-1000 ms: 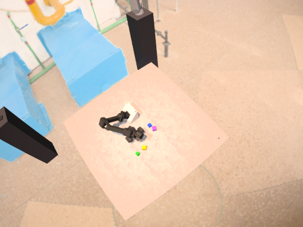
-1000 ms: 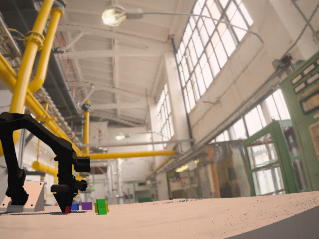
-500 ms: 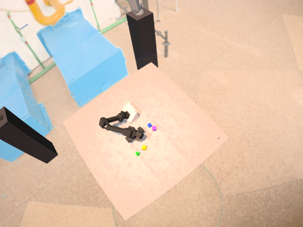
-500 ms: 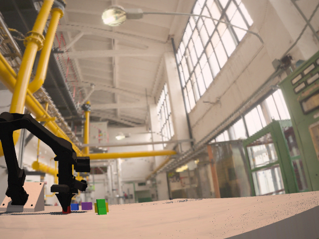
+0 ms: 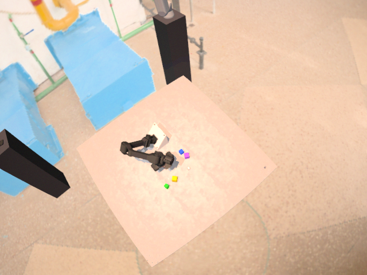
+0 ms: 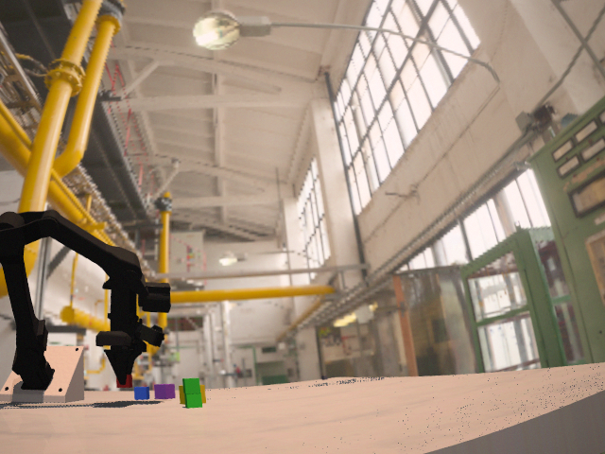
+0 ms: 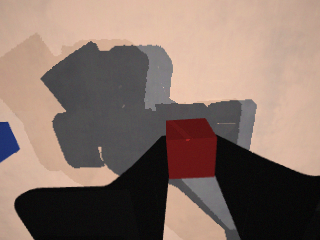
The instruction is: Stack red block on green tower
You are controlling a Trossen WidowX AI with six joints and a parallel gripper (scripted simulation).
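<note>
My gripper [image 6: 125, 382] [image 7: 186, 140] is shut on the red block, one finger against each side. The red block [image 6: 128, 379] [image 7: 191, 158] is held a little above the table; in the top view the arm hides it. The green tower [image 5: 166, 185] [image 6: 192, 392] stands upright on the table, two green blocks high, the upper one slightly out of line with the lower. In the exterior view it is to the right of my gripper. It is outside the wrist view.
A yellow block [image 5: 175, 179] [image 6: 203, 393] stands close beside the green tower, partly behind it in the exterior view. A blue block [image 5: 181, 151] [image 6: 141, 392] [image 7: 7, 142] and a purple block [image 5: 186, 155] [image 6: 164, 391] stand close to each other on the table.
</note>
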